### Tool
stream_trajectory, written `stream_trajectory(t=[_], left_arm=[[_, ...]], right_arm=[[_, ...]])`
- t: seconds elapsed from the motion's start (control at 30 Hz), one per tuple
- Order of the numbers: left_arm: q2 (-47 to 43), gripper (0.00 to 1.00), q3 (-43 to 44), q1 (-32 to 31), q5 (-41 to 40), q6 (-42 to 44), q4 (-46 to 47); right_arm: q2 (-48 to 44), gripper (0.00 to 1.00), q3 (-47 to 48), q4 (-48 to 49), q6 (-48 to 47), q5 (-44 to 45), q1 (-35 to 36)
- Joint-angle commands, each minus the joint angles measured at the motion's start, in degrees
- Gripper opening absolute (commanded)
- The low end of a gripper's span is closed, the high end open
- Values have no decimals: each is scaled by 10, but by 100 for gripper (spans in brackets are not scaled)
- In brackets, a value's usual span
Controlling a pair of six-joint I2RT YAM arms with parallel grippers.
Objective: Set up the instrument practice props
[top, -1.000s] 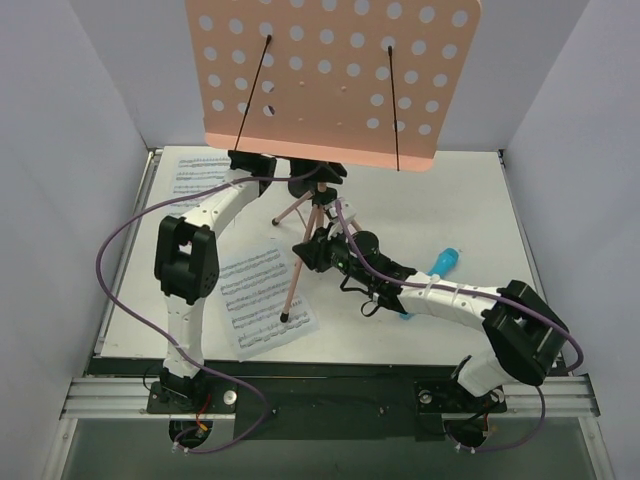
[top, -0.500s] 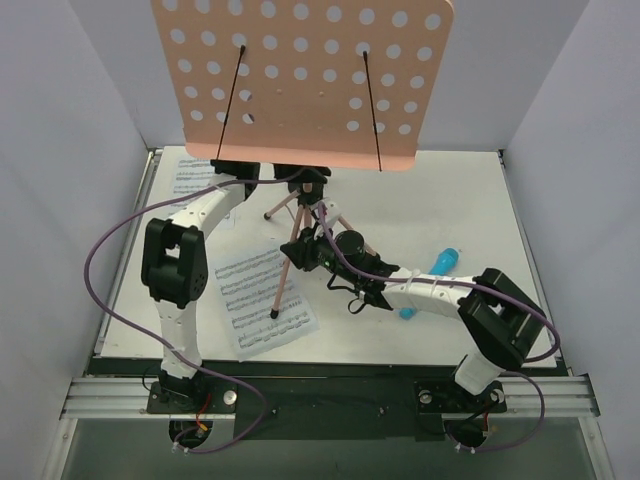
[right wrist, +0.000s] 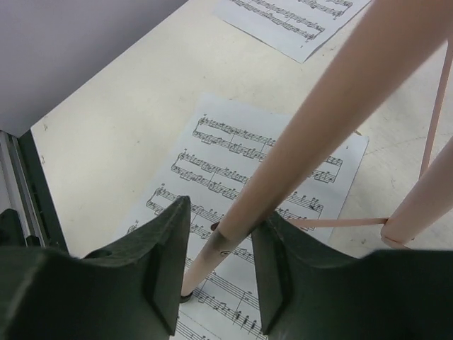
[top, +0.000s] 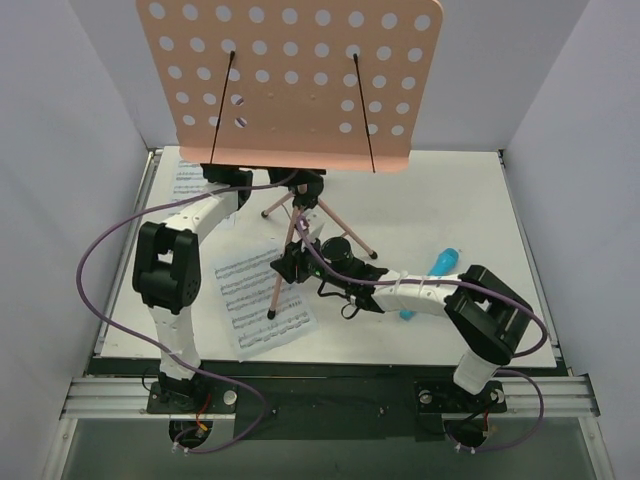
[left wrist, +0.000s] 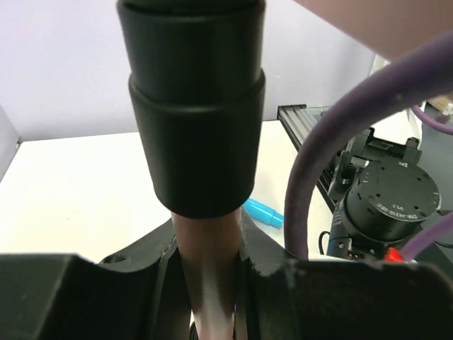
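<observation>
Pink perforated desk [top: 290, 80], black wire holders [top: 222, 105]; pink tripod [top: 290, 250]; white printed pages [top: 262, 298].

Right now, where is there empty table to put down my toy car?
The far right corner, beyond the blue object, is bare. So is the near left strip beside the sheet-music page. The middle is crowded: tripod legs, both arms, the right claw around a leg over that page.

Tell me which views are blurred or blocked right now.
Top external: sharp, evenly lit, but the pink desk hides the back wall. Left wrist: the black collar and purple cable loom close and soft. Right wrist: tripod leg slightly soft, sheet music crisp.
</observation>
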Motion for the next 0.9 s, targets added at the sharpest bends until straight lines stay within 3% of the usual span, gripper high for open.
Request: stream_trajectory(t=[0.0, 0.03, 0.07, 0.13, 0.17, 0.57, 0.87], left_arm=[[1, 41, -21, 2, -116, 58, 165], [0, 49, -25, 3, -118, 59, 165], [0, 64, -30, 3, -119, 59, 165], [-1, 78, -37, 3, -119, 58, 165], [-4, 80, -41, 3, -118, 57, 165], [-58, 87, -155, 10, -149, 82, 165], [-138, 88, -264, 17, -179, 110, 151]], right_arm=[[3, 36, -10, -112, -18, -161, 73], [-3, 39, -10, -115, -24, -160, 72], [-9, 40, -10, -120, -26, -157, 71], [-19, 43, -10, -130, -35, -153, 70], [-24, 47, -11, -133, -37, -151, 70], [-138, 59, -91, -145, -53, -68, 50], [-271, 61, -169, -149, -34, -17, 17]])
